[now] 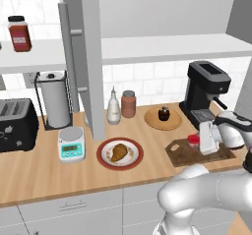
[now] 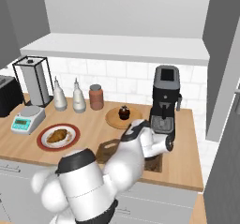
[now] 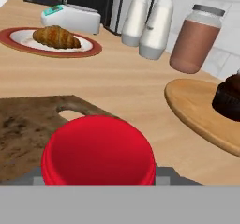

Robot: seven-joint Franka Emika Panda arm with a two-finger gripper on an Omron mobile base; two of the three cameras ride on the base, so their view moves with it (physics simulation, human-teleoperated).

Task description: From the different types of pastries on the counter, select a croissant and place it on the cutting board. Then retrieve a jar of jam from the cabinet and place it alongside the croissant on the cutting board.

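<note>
My gripper [image 1: 196, 143] is open around the jar of jam [image 1: 193, 140], a squat red jar at the left end of the dark cutting board [image 1: 187, 156]. In the hand view the jar of jam [image 3: 98, 148] sits between the gripper's [image 3: 98, 176] finger tips, over the cutting board's [image 3: 23, 129] handle end. I cannot tell whether it rests on the board. The croissant [image 1: 118, 152] [image 3: 56, 36] lies on a red-rimmed plate [image 1: 104, 161] on the counter [image 1: 39, 170]. A chocolate cupcake [image 1: 163, 114] stands on a round wooden plate [image 1: 152, 121]. The cabinet door [image 1: 93, 57] stands open.
A black coffee machine [image 1: 204, 89] stands right behind the board. A reddish-brown canister [image 1: 128, 103] and a white bottle [image 1: 113, 108] line the back wall. A scale [image 1: 71, 144], paper towel holder [image 1: 53, 99] and toaster [image 1: 17, 126] sit to the left. A dark-lidded jar [image 1: 19, 33] is on the shelf.
</note>
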